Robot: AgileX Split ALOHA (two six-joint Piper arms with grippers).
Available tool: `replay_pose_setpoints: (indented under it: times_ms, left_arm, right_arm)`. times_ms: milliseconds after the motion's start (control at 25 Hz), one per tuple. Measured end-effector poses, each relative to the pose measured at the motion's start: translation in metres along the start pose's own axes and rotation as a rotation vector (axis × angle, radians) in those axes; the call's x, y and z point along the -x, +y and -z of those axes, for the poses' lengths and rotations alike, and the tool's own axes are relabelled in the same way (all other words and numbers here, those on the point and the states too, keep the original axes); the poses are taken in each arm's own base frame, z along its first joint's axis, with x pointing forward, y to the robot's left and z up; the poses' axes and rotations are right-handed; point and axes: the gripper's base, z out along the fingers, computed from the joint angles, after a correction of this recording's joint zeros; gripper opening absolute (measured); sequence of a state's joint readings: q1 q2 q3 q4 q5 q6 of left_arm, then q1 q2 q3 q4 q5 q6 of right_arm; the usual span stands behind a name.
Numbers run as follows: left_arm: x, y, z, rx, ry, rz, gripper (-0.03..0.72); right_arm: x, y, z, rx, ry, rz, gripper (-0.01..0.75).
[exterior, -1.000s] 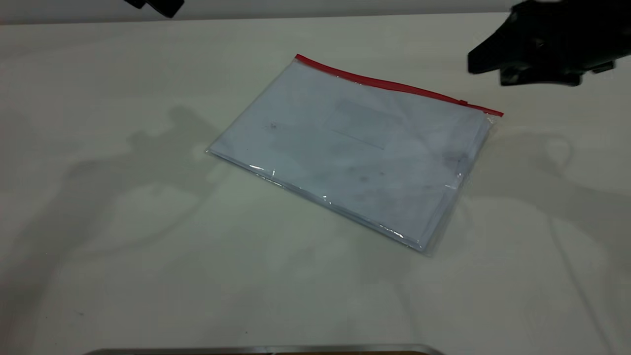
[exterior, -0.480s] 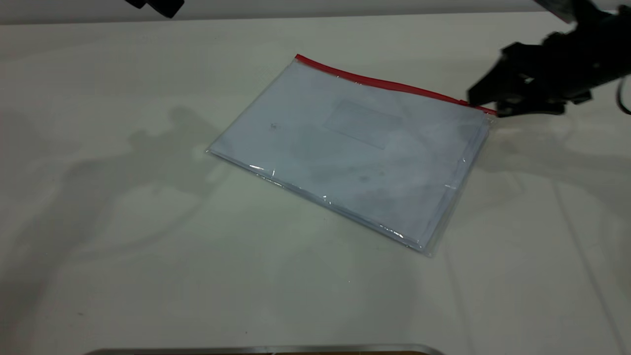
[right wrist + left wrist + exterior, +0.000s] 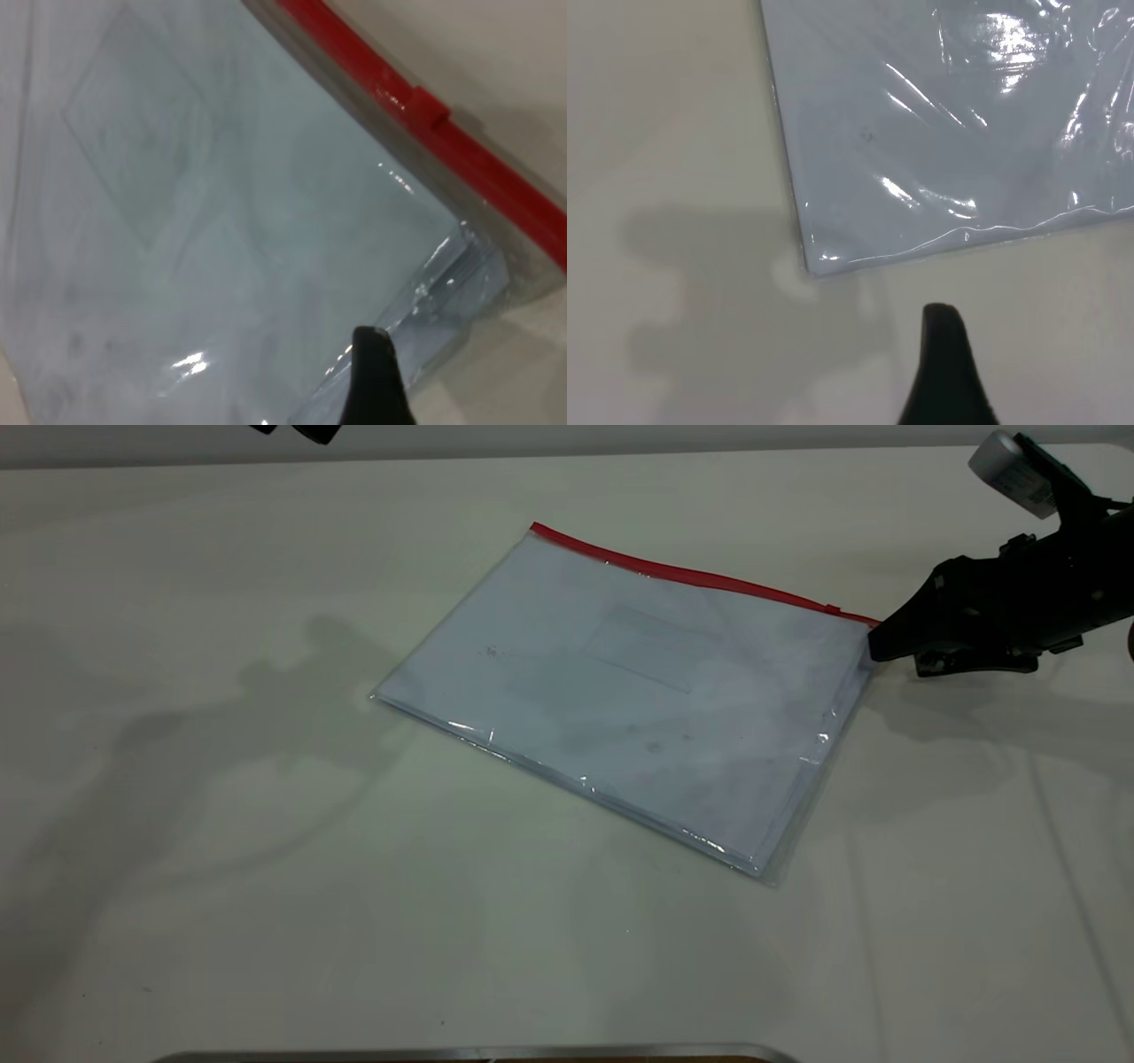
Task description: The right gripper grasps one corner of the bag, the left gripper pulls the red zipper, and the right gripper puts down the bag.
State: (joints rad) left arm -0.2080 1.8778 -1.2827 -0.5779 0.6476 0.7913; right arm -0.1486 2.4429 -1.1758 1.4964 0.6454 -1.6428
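Observation:
The bag (image 3: 638,691) lies flat on the table, clear with white paper inside. The red zipper (image 3: 691,576) runs along its far long edge, with the slider tab (image 3: 833,609) near the right end. My right gripper (image 3: 890,654) is low at the bag's far right corner, open, its tips at the corner's edge. In the right wrist view one finger (image 3: 374,372) lies over the bag's (image 3: 204,221) corner, with the zipper (image 3: 478,159) and tab (image 3: 430,106) just beyond. My left gripper (image 3: 301,432) is parked at the far left edge, above the bag's (image 3: 939,133) near-left corner.
The pale table (image 3: 221,868) stretches around the bag on all sides. A metal strip (image 3: 478,1054) runs along the front edge. A grey cylinder (image 3: 1010,465) sits on the right arm behind its gripper.
My right gripper has come down and toward the bag's far right corner, from above the table to right at the corner. The bag has not moved and the left arm has shifted slightly.

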Motion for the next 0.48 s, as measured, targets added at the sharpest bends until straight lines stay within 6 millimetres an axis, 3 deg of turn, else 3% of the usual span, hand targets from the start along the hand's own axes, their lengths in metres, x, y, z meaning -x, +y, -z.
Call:
replay_pose_setpoints:
  times_ms: [480]
  left_arm:
    - [0.001,0.0,0.0,0.002,-0.009,0.005,0.59]
  right_arm:
    - [0.0,-0.004,-0.014,0.028,-0.013,0.074,0.583]
